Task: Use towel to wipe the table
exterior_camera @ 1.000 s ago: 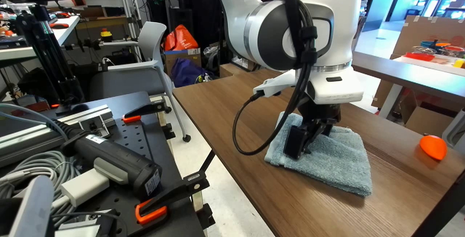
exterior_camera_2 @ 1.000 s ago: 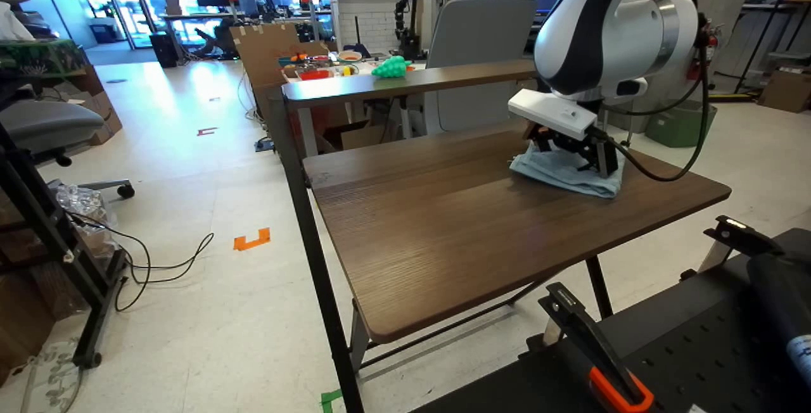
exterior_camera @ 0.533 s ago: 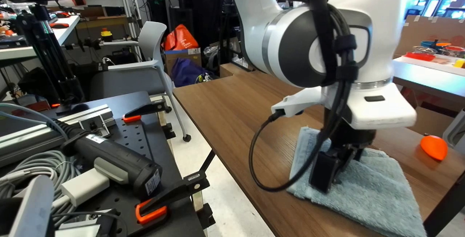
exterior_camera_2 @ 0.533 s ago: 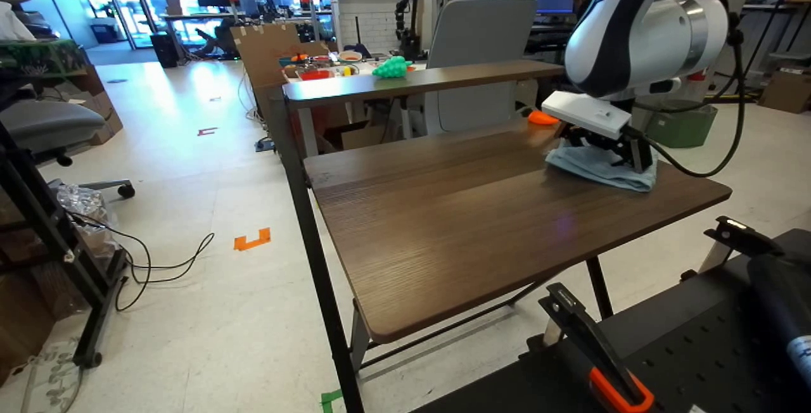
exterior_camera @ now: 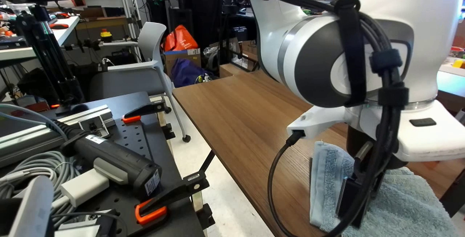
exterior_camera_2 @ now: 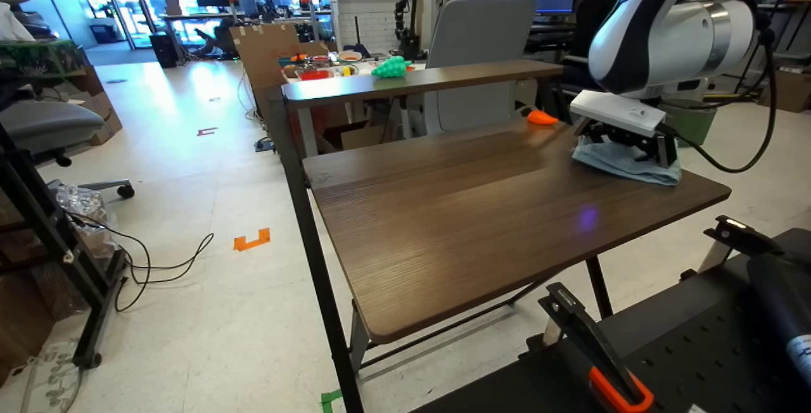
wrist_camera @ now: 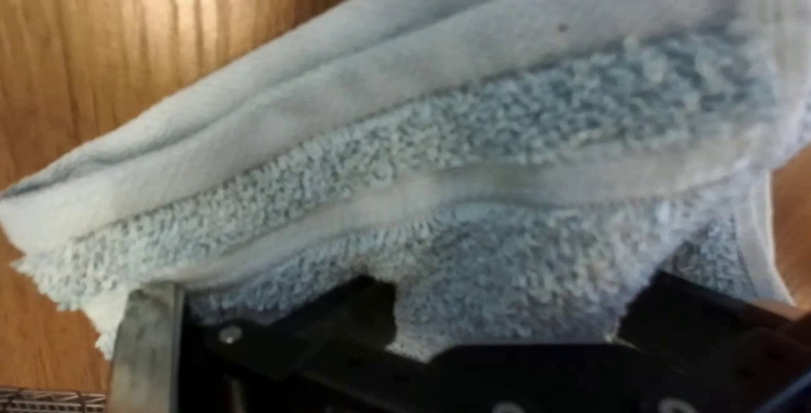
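A grey chair [exterior_camera: 134, 79] stands near an orange bag [exterior_camera: 180, 39] and a cardboard box [exterior_camera: 183, 54].

— Where is the folded, light blue-grey terry-cloth towel [exterior_camera_2: 623, 163] found?
— It is laid, slightly rumpled, on the long rectangular brown wood-grain table [exterior_camera_2: 456, 229], toward the right end in an exterior view.
— And how is it edged?
— With paler, smoother cloth it is bordered.

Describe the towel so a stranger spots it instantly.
Find the large brown table. Below the white robot arm, under its black tool, lies the folded towel. Its fuzzy light blue-grey cloth sets it apart from the bright orange object nearby.
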`<state>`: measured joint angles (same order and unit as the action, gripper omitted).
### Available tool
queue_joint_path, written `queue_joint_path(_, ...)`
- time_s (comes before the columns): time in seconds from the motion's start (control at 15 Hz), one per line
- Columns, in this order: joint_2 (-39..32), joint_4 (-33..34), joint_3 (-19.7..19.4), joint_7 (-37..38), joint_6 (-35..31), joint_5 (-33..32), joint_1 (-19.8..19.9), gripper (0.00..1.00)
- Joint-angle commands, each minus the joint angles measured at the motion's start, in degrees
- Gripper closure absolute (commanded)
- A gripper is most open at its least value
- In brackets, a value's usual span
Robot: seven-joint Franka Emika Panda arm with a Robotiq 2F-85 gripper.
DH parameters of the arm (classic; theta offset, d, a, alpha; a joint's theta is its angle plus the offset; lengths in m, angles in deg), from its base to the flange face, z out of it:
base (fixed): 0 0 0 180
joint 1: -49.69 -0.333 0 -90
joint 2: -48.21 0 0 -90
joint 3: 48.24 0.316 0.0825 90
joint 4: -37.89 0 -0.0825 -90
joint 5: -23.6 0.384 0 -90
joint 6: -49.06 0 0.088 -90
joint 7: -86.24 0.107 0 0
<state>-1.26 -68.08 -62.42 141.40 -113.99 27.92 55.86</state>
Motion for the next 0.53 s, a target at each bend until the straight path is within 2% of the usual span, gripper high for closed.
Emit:
queue_joint_path(0.0, -0.18, -8.67, 3.38, -10.68, -6.12, 1.19, 0.96, 0.0)
queue_joint_path(0.33, 2.89, -17.16, 3.05, -24.31, -11.83, 1.39, -0.44, 0.0)
queue_joint_path(0.47, 1.63, -17.8, 2.18, -24.13, -14.0, 4.14, -3.16, 0.0)
